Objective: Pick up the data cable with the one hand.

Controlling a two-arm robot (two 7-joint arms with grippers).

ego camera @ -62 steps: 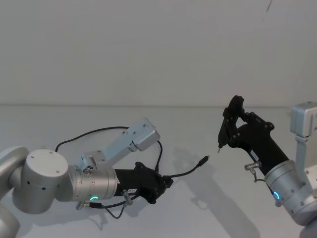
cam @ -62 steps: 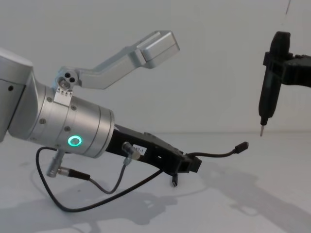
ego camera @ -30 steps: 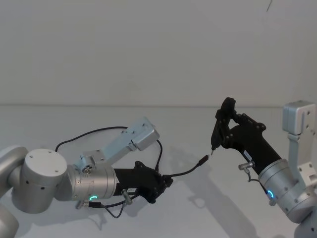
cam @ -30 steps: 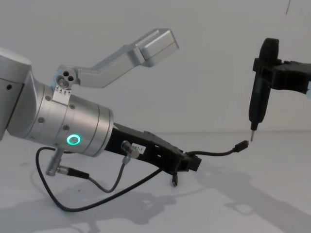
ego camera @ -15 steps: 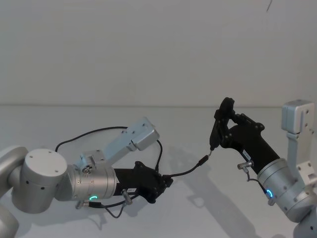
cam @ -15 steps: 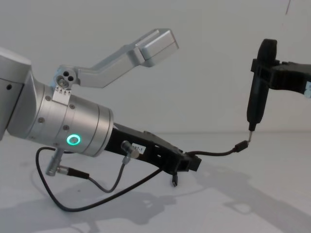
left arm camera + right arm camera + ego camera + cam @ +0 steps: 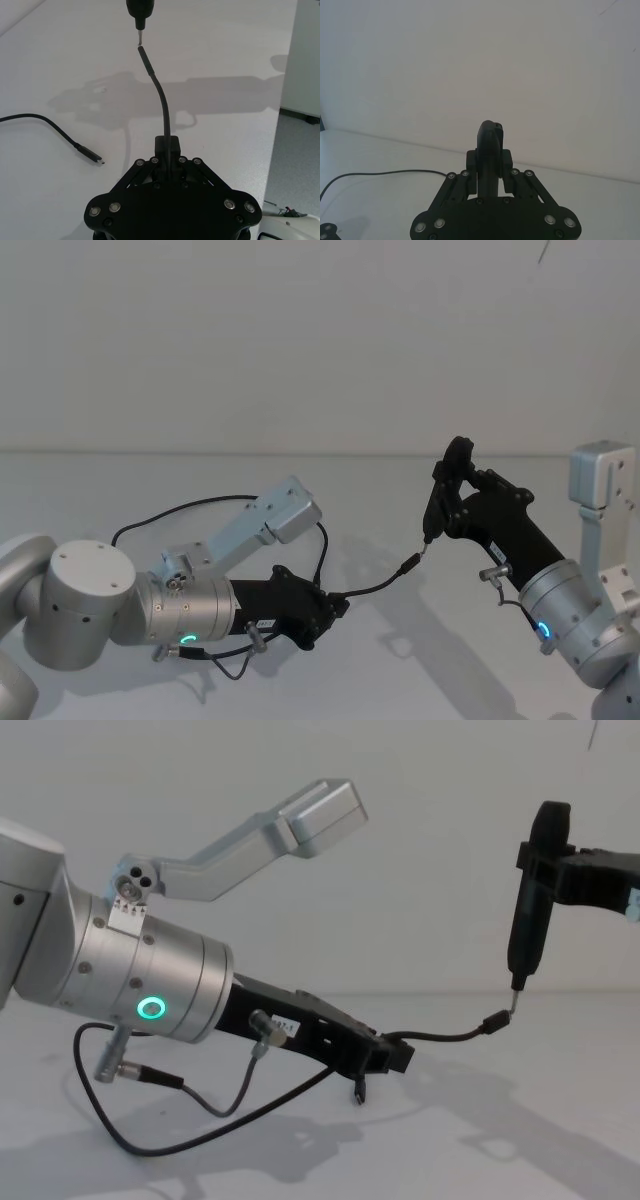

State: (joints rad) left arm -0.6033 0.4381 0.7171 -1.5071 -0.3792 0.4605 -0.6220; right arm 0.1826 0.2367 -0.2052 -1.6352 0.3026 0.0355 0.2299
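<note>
The data cable (image 7: 378,586) is a thin black lead. One short stretch of it rises from my left gripper (image 7: 338,608), the one hand, which is shut on it just above the table. Its free plug (image 7: 495,1021) hangs in the air to the right. The rest of the cable loops behind the left arm (image 7: 190,506), and its other plug (image 7: 93,157) lies on the table. My right gripper (image 7: 462,502) is shut on a slim black tool (image 7: 529,920), and the tool's pale tip touches the raised plug (image 7: 140,49).
The white table (image 7: 400,670) runs back to a plain white wall. A grey wire with a silver plug (image 7: 200,1100) hangs from the left wrist. The left arm's silver camera bracket (image 7: 270,523) juts out above the gripper.
The right gripper has carried the tool left and down until its tip meets the cable's raised plug. It has held there for the last half second. The left gripper has not moved.
</note>
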